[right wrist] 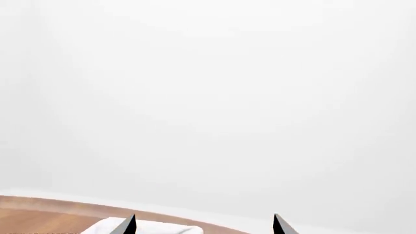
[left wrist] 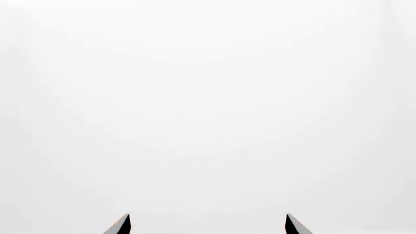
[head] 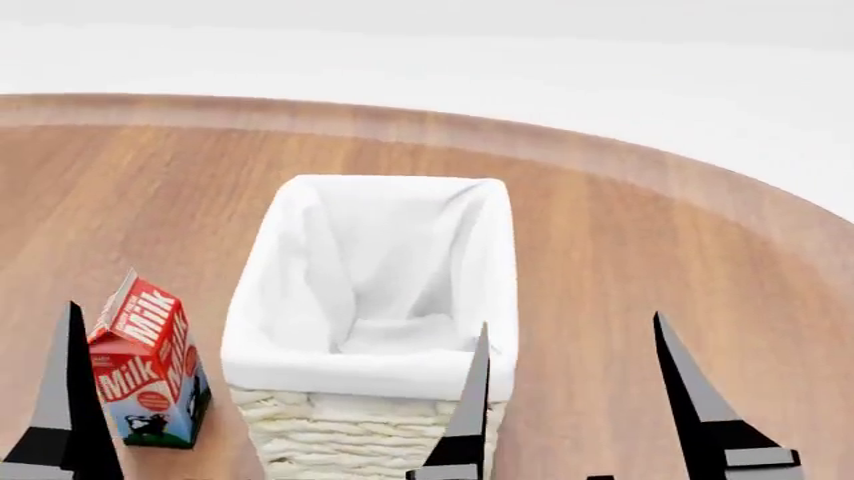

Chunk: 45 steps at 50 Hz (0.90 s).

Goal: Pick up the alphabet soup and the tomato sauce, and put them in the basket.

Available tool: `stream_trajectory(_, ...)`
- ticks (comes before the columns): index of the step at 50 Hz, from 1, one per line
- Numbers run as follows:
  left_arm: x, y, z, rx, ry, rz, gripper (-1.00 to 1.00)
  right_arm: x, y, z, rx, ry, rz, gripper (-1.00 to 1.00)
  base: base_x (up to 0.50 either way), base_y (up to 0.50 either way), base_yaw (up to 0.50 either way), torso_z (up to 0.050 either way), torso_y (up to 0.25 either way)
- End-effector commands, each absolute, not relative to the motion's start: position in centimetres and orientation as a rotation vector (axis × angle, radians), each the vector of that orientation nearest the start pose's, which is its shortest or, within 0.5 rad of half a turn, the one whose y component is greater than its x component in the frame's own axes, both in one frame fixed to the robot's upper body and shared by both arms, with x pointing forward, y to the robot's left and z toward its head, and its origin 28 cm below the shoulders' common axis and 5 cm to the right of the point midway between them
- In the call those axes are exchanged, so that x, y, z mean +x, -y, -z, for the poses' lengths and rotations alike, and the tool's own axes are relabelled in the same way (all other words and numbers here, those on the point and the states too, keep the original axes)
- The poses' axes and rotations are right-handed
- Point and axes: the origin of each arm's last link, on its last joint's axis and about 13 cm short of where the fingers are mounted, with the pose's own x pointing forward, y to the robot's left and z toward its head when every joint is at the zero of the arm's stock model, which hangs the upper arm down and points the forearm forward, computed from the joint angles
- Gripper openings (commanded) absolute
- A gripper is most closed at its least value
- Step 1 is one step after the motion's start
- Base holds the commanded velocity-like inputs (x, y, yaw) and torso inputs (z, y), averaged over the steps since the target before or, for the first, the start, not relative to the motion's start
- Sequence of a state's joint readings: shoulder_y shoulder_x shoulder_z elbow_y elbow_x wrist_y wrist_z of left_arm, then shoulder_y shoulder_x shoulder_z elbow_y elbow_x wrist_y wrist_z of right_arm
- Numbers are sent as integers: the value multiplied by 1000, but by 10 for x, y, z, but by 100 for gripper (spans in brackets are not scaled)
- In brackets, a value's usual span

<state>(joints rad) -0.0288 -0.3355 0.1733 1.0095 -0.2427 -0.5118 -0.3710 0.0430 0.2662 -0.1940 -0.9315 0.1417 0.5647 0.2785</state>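
**Both grippers raised and empty, basket straight ahead**

From the head camera I see the basket (head: pixel 367 330) standing upright on the round wooden table (head: pixel 667 250), almost dead centre in front of me. Its white lining is folded over the rim, and the part of the inside I can see holds only cloth. The woven wall shows at the near end.

A milk carton (head: pixel 144 360) stands just left of the basket, near it but not touching, slightly turned.

My right gripper (head: pixel 574 395) has its jaws well apart: one finger tip rises in front of the basket's near right corner, the other stands further right over bare wood. Nothing sits between them. The right wrist camera agrees, showing two dark tips spread wide, with a strip of table edge and a bit of white lining low in the picture.

Of my left gripper (left wrist: pixel 208 225) the head view shows only one dark finger at the left edge, beside the carton. Its wrist camera shows two tips spread apart against plain white, holding nothing.

I cannot see the soup or the sauce in any view.
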Motion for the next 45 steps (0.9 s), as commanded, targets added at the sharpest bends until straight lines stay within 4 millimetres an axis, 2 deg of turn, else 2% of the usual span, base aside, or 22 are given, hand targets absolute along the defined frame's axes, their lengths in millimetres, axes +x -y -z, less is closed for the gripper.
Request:
stream_trajectory(1,155,-203,-175,26,457,47,100,167,89,-161,-90,372,-65,100,0,0,500,0,0)
stream_trajectory(31,154,-203,-176,14,468,41,100,169,87,-157,-95,345,-90,100,0,0,500,0,0)
stream_trajectory(36,153,-203,-178,-2,475,53,100,169,88,-158,-83,349,-90,100,0,0,34,0,0)
stream_trajectory(45,153,-203,-178,-5,473,61,100,169,87,-158,-83,344,-97,100,0,0,0,49,0)
